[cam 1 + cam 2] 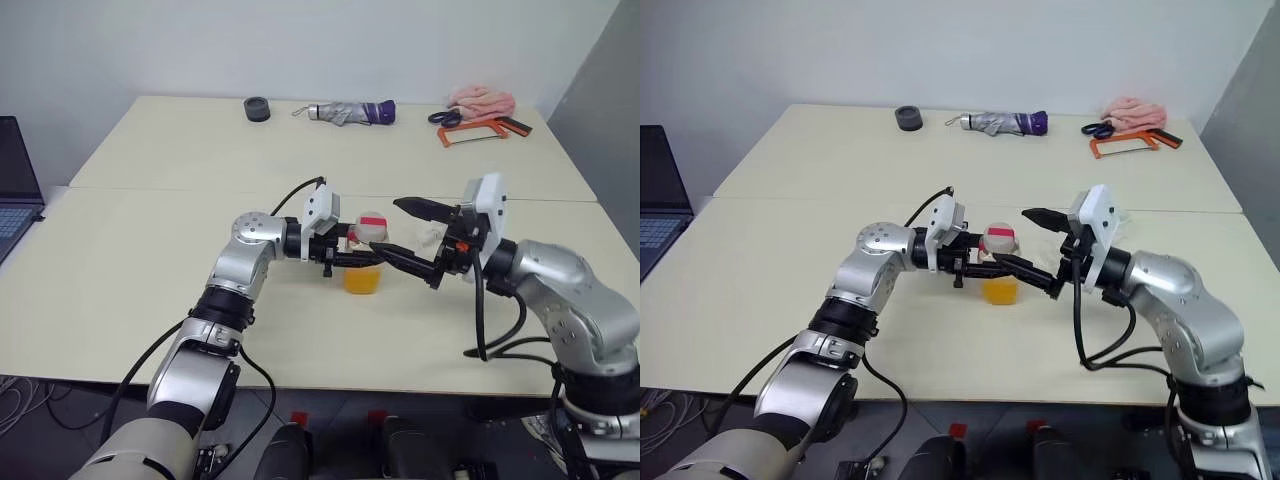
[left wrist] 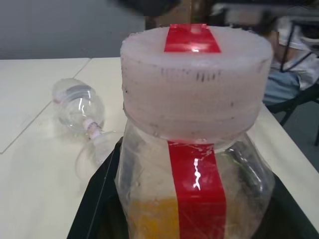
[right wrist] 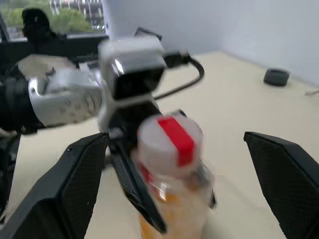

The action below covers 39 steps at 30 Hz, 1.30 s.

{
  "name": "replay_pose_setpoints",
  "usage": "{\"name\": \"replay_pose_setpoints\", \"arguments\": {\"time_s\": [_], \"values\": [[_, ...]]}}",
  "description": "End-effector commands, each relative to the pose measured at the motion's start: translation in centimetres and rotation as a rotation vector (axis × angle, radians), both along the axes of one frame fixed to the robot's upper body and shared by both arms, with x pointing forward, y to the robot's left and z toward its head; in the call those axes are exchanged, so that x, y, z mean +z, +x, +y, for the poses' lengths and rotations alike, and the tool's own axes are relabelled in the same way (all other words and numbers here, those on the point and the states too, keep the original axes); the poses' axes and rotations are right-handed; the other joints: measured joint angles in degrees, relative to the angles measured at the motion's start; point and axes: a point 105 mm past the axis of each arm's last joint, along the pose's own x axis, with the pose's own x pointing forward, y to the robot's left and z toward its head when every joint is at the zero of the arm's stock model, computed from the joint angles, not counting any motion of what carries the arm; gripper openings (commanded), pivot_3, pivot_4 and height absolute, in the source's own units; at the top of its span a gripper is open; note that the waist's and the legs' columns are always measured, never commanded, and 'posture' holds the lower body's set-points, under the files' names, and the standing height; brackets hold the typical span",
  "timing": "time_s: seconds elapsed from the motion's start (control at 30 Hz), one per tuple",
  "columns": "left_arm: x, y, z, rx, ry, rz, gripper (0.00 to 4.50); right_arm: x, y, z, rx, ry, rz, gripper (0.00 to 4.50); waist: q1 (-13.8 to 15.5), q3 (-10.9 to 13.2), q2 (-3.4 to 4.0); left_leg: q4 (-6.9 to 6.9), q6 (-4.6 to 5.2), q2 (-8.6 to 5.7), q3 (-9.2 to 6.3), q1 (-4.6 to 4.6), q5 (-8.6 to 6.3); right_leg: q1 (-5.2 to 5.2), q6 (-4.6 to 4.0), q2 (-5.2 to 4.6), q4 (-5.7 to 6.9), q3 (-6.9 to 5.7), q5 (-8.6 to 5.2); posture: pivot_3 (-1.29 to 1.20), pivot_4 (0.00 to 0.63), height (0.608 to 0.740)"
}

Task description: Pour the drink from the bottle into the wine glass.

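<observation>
The bottle (image 1: 366,252) stood upright near the middle of the tabletop (image 1: 150,270), capped, with the drink (image 1: 363,280) in its lower part. The left gripper (image 1: 352,256) held its body from 9 o'clock, jaws closed on it. The right gripper (image 1: 405,232) was at 3 o'clock, jaws wide around the cap (image 1: 371,228). The wine glass (image 2: 82,112) lay on its side beside the bottle.

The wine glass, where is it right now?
The wine glass lies on its side on the table, to the right of the bottle held by the left gripper.
</observation>
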Motion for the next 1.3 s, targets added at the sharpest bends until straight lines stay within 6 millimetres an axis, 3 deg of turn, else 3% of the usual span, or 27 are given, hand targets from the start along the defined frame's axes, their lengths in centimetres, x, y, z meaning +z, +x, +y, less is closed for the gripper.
{"name": "replay_pose_setpoints", "arguments": {"time_s": [0.03,0.27,0.67,0.77,0.97,1.1,1.2,1.3], "values": [[2.0,0.4,-0.5,0.003,-0.035,-0.069,1.81,0.7,-0.4,1.1,-0.174,0.020,-0.089,4.50,-0.15,0.00,0.00,0.01,0.00,-0.02,0.02,0.01,0.00,0.00,0.00,0.03,0.02,0.02,0.00,0.00,0.150,0.740],[1.8,0.5,-1.0,-0.010,-0.033,-0.064,1.81,0.3,0.4,2.6,-0.412,0.088,-0.120,4.50,-0.11,-0.01,0.01,0.06,-0.03,-0.07,0.02,0.05,0.02,-0.01,0.00,0.16,0.07,0.02,0.00,0.00,0.150,0.740],[1.8,0.5,-1.0,-0.015,-0.029,-0.067,1.81,-0.6,1.2,3.0,-0.469,0.123,-0.076,4.50,-0.14,-0.01,0.02,0.05,-0.01,-0.09,0.04,0.06,0.01,-0.01,0.00,0.15,0.06,0.03,0.00,0.00,0.150,0.740],[1.7,0.5,-0.9,-0.013,-0.026,-0.067,1.81,-1.0,1.3,3.1,-0.462,0.114,-0.057,3.92,-0.15,-0.01,0.01,0.05,-0.01,-0.09,0.04,0.06,0.01,-0.01,0.00,0.16,0.06,0.03,0.00,0.00,0.150,0.740],[1.7,0.5,-0.7,-0.011,-0.024,-0.068,1.81,-1.0,1.3,3.2,-0.450,0.119,-0.053,1.86,-0.17,-0.01,0.02,0.04,-0.01,-0.09,0.04,0.06,0.00,-0.01,0.00,0.17,0.06,0.02,0.00,0.00,0.150,0.740],[1.6,0.4,-0.6,-0.016,-0.019,-0.065,1.81,-1.1,0.7,4.2,-0.349,0.115,-0.048,1.87,-0.17,-0.01,0.02,0.05,-0.01,-0.09,0.04,0.05,0.00,-0.01,0.00,0.16,0.06,0.03,0.00,0.00,0.150,0.740],[1.7,0.1,-0.5,-0.038,-0.007,-0.057,1.81,-1.3,-0.7,5.5,-0.096,0.066,-0.059,1.87,-0.17,-0.01,0.01,0.05,0.00,-0.10,0.04,0.06,0.00,-0.01,0.00,0.16,0.06,0.02,0.00,0.00,0.150,0.740],[1.7,0.0,-0.2,-0.062,0.013,-0.058,1.81,-1.4,-0.8,5.0,0.139,-0.014,-0.036,1.87,-0.21,0.01,0.01,0.05,0.00,-0.13,0.07,0.07,0.00,0.02,0.00,0.19,0.04,0.02,0.00,0.00,0.150,0.740]]}}
